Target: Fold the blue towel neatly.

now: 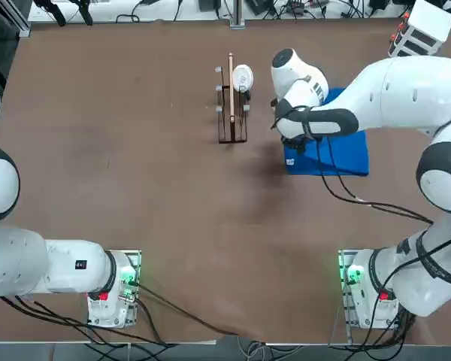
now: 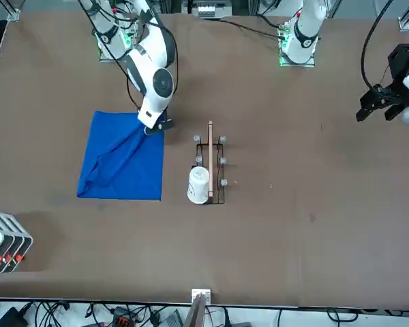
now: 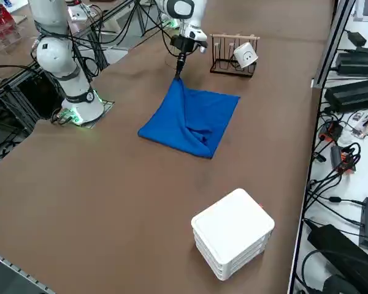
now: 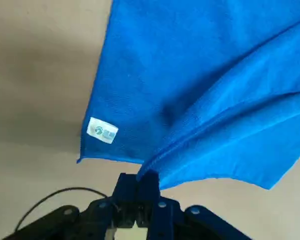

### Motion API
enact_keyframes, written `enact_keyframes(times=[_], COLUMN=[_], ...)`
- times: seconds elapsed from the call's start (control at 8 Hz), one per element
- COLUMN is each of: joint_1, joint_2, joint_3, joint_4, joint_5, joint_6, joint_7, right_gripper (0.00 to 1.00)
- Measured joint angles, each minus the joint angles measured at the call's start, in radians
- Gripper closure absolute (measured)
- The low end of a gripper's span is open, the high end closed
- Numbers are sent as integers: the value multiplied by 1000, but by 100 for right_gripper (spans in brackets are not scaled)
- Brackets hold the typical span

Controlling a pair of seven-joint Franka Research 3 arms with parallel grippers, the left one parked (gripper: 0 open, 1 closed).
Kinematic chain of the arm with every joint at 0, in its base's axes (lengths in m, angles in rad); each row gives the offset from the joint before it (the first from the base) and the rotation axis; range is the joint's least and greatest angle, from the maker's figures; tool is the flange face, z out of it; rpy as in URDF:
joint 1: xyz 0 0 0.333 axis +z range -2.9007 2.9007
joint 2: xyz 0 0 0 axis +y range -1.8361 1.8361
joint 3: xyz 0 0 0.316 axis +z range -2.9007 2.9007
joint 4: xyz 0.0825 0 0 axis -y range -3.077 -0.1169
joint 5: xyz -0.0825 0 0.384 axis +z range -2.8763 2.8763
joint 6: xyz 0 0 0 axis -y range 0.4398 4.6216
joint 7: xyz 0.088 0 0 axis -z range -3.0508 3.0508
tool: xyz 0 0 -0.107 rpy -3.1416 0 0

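Note:
The blue towel [image 2: 123, 163] lies on the brown table, one corner pulled up into a peak. My right gripper [image 2: 153, 129] is shut on that raised corner, just above the table. In the right side view the towel [image 3: 193, 119] hangs down from the gripper [image 3: 179, 68] and spreads flat toward the camera. The wrist view shows the fingers [image 4: 140, 192] pinched on a fold of the towel [image 4: 200, 85], with its small white tag [image 4: 102, 131] on the lower layer. From overhead the arm covers most of the towel [image 1: 346, 154].
A small wire rack [image 2: 210, 170] with a wooden bar and a white cup [image 2: 198, 184] stands just beside the towel. A white box [image 3: 232, 233] sits near the table edge on the right arm's side.

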Motion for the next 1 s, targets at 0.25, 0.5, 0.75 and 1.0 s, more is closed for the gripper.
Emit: enact_keyframes(times=[0.25, 0.5, 0.75, 1.0], joint_1=[20, 37, 39, 45], joint_2=[13, 33, 45, 73], joint_3=[0, 0, -1, -1], joint_4=[3, 10, 31, 66], joint_5=[0, -1, -1, -1], joint_6=[9, 16, 20, 20], joint_7=[24, 48, 66, 96], right_gripper=[98, 98, 98, 98])
